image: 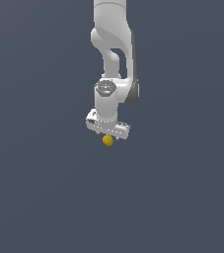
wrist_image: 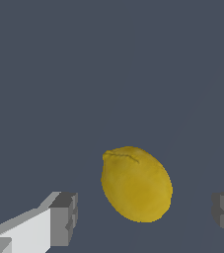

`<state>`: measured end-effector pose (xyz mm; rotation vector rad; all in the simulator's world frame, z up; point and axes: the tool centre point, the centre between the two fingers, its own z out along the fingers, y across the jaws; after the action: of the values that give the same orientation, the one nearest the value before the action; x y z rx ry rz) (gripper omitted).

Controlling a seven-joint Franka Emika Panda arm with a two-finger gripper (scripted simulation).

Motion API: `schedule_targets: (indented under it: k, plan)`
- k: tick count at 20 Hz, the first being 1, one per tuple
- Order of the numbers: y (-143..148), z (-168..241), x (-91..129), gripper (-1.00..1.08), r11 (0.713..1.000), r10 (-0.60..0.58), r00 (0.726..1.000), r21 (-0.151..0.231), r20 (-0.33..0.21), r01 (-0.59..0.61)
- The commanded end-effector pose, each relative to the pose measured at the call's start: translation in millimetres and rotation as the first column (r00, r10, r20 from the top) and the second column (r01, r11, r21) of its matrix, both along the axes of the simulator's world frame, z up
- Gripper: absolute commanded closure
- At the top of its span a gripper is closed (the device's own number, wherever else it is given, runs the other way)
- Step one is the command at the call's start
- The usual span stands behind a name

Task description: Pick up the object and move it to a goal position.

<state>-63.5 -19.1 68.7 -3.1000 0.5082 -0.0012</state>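
The object [image: 107,140] is a small yellow-orange, lemon-shaped ball lying on the dark grey ground. In the exterior view it shows just under the white gripper [image: 108,135], which hangs straight down over it. In the wrist view the object [wrist_image: 135,184] lies between the two grey fingertips [wrist_image: 64,220], with a gap on each side and nothing touching it. The gripper [wrist_image: 145,217] is open, its jaws standing wide on either side of the object.
The white arm [image: 111,44] rises straight up from the gripper to the exterior view's top edge. A uniform dark grey ground [image: 44,188] lies under everything.
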Motion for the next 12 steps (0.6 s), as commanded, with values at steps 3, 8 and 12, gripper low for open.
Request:
schedule_targets:
  k: [3, 8, 12]
  plan:
    - [0.0, -21.5, -1.6, -0.92, 1.000, -0.002, 1.000, 0.000, -0.001, 0.002]
    - [0.1, -38.0, -1.5, -0.92, 1.000, -0.003, 1.000, 0.000, -0.001, 0.003]
    - [-0.2, -40.4, -1.2, 1.08, 1.000, -0.004, 1.000, 0.000, -0.001, 0.004]
